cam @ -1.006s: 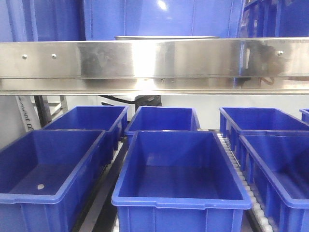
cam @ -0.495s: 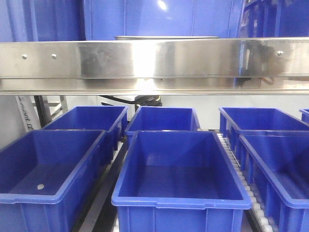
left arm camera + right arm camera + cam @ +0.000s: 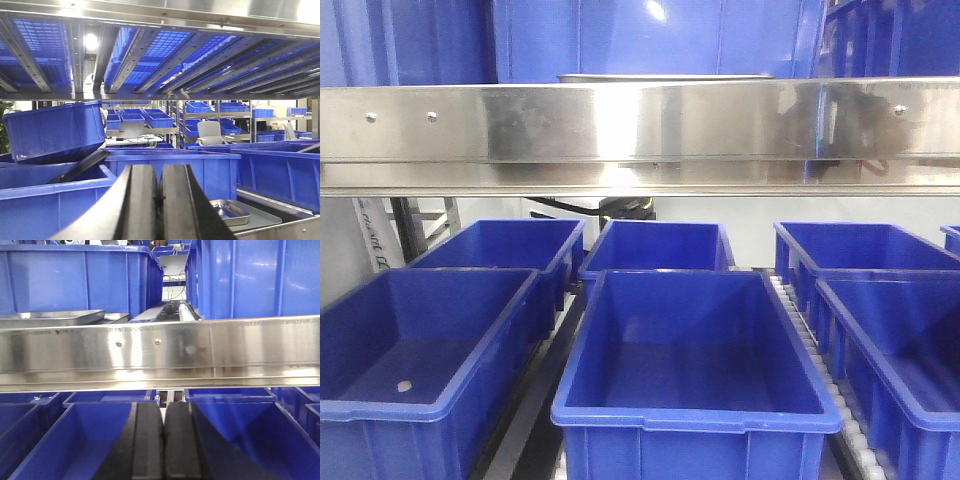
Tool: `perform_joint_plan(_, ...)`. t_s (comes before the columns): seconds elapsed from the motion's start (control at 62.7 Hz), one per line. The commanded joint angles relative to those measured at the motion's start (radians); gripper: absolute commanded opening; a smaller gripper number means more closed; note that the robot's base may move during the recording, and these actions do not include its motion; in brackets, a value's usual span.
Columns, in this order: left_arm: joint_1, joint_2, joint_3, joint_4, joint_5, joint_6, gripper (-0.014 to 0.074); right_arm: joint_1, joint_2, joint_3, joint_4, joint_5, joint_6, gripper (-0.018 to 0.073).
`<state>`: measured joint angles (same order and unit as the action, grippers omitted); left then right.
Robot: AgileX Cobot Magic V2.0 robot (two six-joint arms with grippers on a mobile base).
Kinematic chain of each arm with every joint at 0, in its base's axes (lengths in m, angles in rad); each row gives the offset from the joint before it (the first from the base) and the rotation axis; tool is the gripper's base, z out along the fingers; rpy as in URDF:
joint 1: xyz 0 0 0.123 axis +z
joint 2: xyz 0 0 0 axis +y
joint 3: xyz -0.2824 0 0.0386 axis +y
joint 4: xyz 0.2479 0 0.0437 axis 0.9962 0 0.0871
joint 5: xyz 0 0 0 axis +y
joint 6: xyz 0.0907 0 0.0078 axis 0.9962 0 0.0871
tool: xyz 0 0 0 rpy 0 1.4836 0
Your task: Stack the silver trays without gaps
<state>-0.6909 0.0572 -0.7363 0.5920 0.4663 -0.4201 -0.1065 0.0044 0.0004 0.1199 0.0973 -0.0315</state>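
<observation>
In the right wrist view a silver tray (image 3: 50,318) lies on the upper shelf at the left, just behind the steel beam, with the rim of a second silver tray (image 3: 116,317) beside it. My right gripper (image 3: 163,407) is shut and empty, below the beam and over the blue bins. The left wrist view has a small silver tray (image 3: 230,210) at the lower right, resting on a wider flat silver surface (image 3: 267,218). My left gripper (image 3: 160,170) is shut on nothing, to the left of that tray. From the front only a thin tray edge (image 3: 660,77) shows above the beam.
A long riveted steel shelf beam (image 3: 640,125) crosses the front view, and the same beam (image 3: 160,352) crosses the right wrist view. Several open blue bins (image 3: 695,350) fill the lower level. A tilted blue bin (image 3: 55,130) leans at the left, under the overhead roller rails (image 3: 125,55).
</observation>
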Motion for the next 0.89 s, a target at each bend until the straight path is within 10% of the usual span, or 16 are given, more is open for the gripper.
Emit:
perform_joint_plan(0.0,-0.001,-0.005,0.003,-0.003,-0.013,-0.008,-0.0009,0.002,-0.004,0.0,-0.009,-0.008,-0.004,-0.0079)
perform_joint_plan(0.367,0.058,-0.005,0.005,-0.043,-0.013,-0.008,-0.0009,0.002,-0.004,0.0,-0.009,-0.008,-0.004,-0.0079)
perform_joint_plan(0.511,0.236,-0.005,0.013,-0.182,-0.028,0.047,-0.0009,0.002,-0.004,0.0,-0.009,-0.008,-0.004,-0.0079)
perform_joint_plan(0.718,0.539,-0.005,0.123,-0.592,-0.059,0.443,-0.0009,0.002,-0.004,0.0,-0.009,-0.008,-0.004,-0.0079)
perform_joint_plan(0.878,0.722,-0.005,0.284,-0.748,-0.094,0.47,-0.0009,0.002,-0.004,0.0,-0.009,-0.008,-0.004,-0.0079)
